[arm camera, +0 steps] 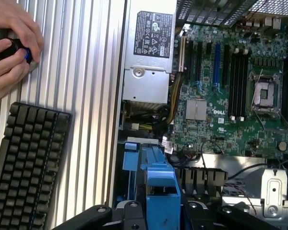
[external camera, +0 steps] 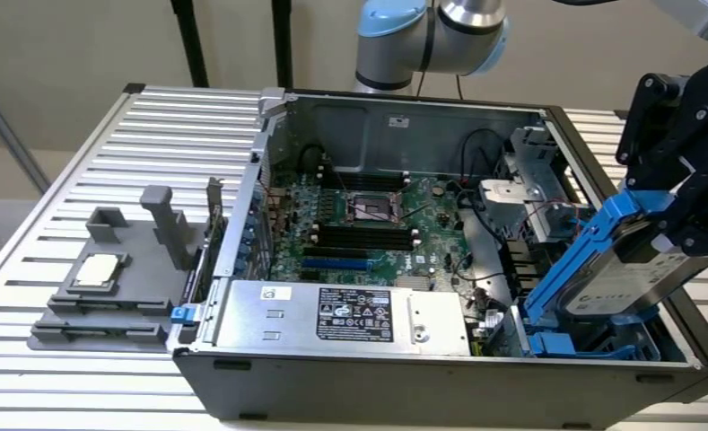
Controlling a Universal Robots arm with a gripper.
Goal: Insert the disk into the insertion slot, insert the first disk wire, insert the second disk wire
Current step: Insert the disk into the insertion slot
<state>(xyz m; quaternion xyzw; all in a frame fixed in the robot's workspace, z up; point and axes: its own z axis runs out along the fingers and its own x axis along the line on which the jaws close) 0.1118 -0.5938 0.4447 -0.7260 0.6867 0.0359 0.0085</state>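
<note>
My black gripper (external camera: 679, 220) is shut on the upper end of the disk (external camera: 626, 280), a silver drive with a white label in a bright blue carrier frame. The disk hangs steeply tilted at the exterior view's right. Its lower end is down among the blue rails of the insertion slot (external camera: 565, 347) in the near right corner of the open computer case. In the wrist view the blue carrier (arm camera: 158, 179) runs out from between my gripper (arm camera: 161, 214) fingers (arm camera: 129, 213). Thin red and black cables (external camera: 554, 212) lie beside the bay; I cannot tell which are the disk wires.
A silver power-supply box (external camera: 342, 314) fills the case's near left, the motherboard (external camera: 366, 224) lies behind it, and an upright silver cage (external camera: 528, 171) stands behind the bay. A grey fixture (external camera: 102, 278) sits on the slatted table. A keyboard (arm camera: 24, 163) and a person's hands (arm camera: 9, 43) are beside the case.
</note>
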